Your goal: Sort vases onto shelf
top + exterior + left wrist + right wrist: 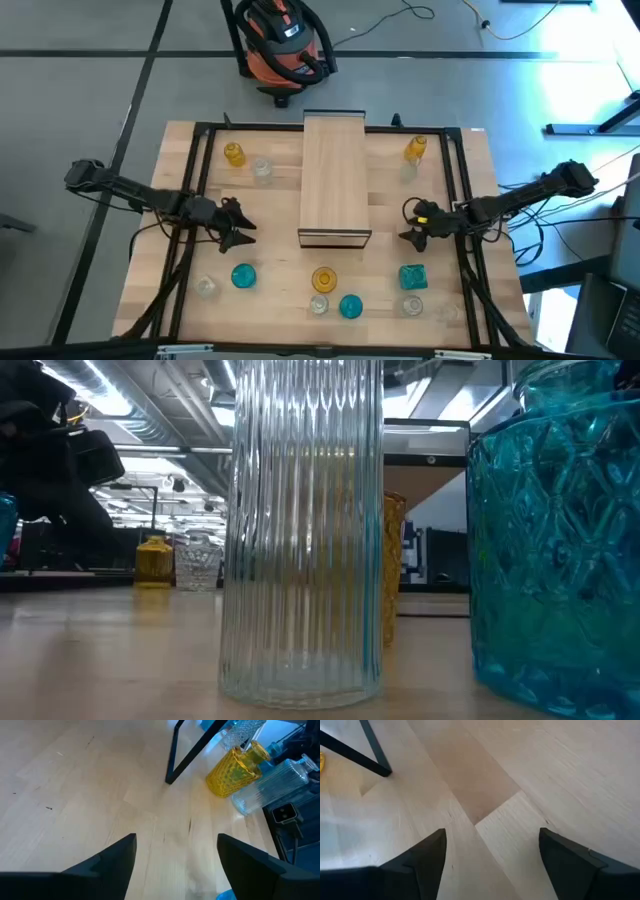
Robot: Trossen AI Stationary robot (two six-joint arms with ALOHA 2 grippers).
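clear ribbed vase (303,530) hiding shelf (430,510)

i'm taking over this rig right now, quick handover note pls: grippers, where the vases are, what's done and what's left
Left gripper open, empty, left of the shelf.
Right gripper open, empty, right of the shelf.
Shelf top is bare; no vase placed yet.
Far side: amber vase with a clear one at left, amber vase at right.
Near side: teal vase, teal square vase, amber vase, teal vase, plus several clear ones.
Left: the whole sort.
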